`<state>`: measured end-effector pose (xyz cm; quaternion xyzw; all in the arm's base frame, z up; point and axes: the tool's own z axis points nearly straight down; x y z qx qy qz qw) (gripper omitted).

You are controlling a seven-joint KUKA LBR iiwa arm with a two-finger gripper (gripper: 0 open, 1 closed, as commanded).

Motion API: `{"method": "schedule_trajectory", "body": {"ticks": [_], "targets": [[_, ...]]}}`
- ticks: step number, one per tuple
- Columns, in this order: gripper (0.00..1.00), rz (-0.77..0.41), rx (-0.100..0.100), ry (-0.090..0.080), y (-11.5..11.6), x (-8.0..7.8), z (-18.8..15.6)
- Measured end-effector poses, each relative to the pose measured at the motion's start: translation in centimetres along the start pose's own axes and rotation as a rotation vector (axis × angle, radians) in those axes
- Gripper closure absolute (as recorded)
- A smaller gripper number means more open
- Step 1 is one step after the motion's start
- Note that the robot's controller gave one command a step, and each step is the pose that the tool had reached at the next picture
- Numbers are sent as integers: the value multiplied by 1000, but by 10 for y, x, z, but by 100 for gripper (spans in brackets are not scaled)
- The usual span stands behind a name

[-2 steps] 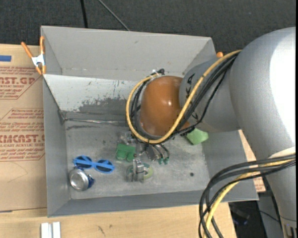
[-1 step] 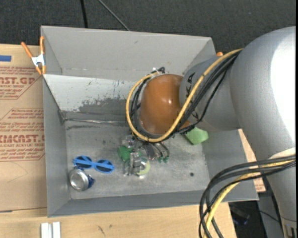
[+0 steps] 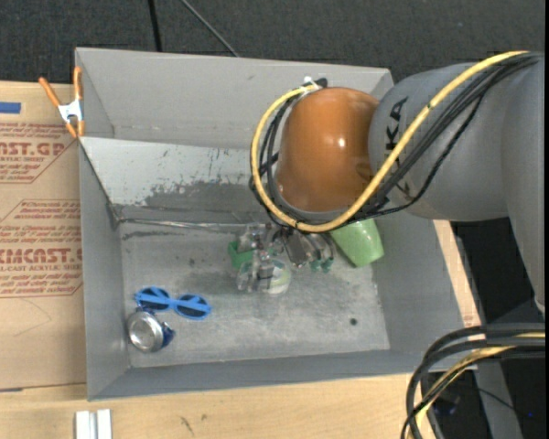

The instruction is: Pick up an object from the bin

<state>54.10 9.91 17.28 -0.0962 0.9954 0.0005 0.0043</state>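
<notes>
Reaching in: the arm (image 3: 476, 144) comes from the right of the view, its grey bulk crossing the bin's right wall, the wrist bent down toward the floor.
Wrist cover: an orange dome (image 3: 325, 154), smooth and glossy, set above the gripper and hiding part of the back wall.
Cables (image 3: 259, 154): yellow and black, looped round the orange dome and trailing back along the arm.
Gripper (image 3: 270, 262): low over the middle of the bin floor; bare metal with green bits, cluttered; apart or together, cannot tell.
Thing under gripper: a small pale round piece (image 3: 276, 283), whitish-green, at the floor's middle, right at the gripper's lower end; contact cannot be judged.
Green cup (image 3: 361, 243): light green, smooth plastic, lying tilted just right of the gripper, its upper part tucked under the orange dome.
Blue piece (image 3: 172, 303): flat, bright blue, two-lobed like a propeller; lower left of the floor, well apart from the gripper.
Can (image 3: 147, 330): small, silver metal with a blue side, shiny end facing up; front left corner, just beside the blue piece.
Bin (image 3: 101, 273): grey metal, sloped walls, floor scuffed and scratched.
</notes>
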Motion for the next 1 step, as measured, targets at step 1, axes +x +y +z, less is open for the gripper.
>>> {"method": "schedule_trajectory", "body": {"ticks": [1], "targets": [[100, -386, 1, -2, -40, -17, -209]]}}
